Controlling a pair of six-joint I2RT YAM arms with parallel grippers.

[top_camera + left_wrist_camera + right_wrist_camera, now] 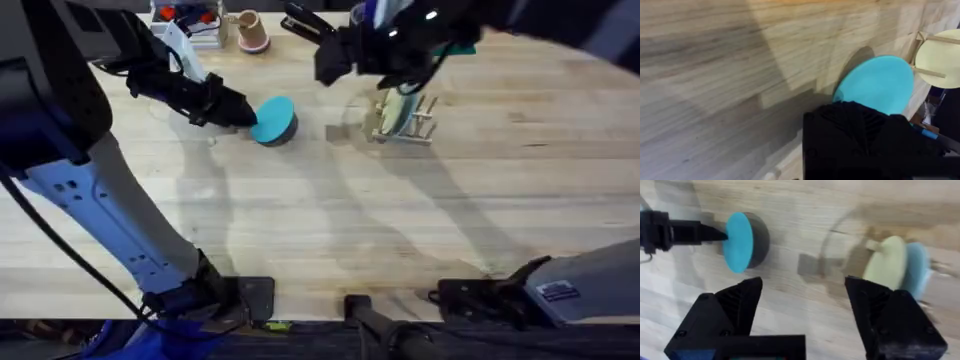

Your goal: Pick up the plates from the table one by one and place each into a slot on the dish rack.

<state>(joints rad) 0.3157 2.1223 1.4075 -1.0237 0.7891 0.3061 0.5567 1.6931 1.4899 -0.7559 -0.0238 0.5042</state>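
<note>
A turquoise plate (272, 116) stands tilted on edge on the table (330, 230), held up by my left gripper. My left gripper (240, 112) is shut on the plate's left rim; the right wrist view shows it (715, 234) meeting the plate (738, 242). The dish rack (402, 122) stands to the right, with a cream plate (887, 264) and a blue plate (918, 266) upright in its slots. My right gripper (805, 315) hovers open above the table between the turquoise plate and the rack, holding nothing. The left wrist view shows the turquoise plate (879, 85) and the cream plate (941, 58).
The right arm (390, 48) reaches across the back of the table, large and dark above the rack. A pink cup (252, 30) and a box of small items (190, 20) stand at the far edge. Bare wood lies in front of the plate and rack.
</note>
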